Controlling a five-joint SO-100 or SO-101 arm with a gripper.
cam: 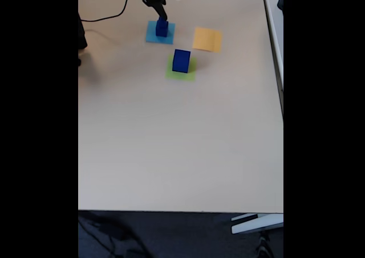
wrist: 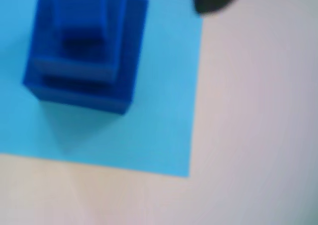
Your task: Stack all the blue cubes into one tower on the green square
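Wrist view: blurry stack of blue cubes point(wrist: 82, 56) on light-blue square point(wrist: 159, 111), pale worktop point(wrist: 253, 115) beside.

Fixed view: my end effector point(cam: 162, 17) right over that stack point(cam: 162, 28), grip can't tell. One big blue cube point(cam: 181, 61) on green square point(cam: 181, 71); orange square point(cam: 207, 39) near.

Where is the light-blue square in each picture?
Wrist view: the light-blue square fills the upper left, its corner pointing toward the lower middle.
Fixed view: the light-blue square lies near the top, left of the orange-yellow square.
Shared landmark: the blue cubes stacked on it.
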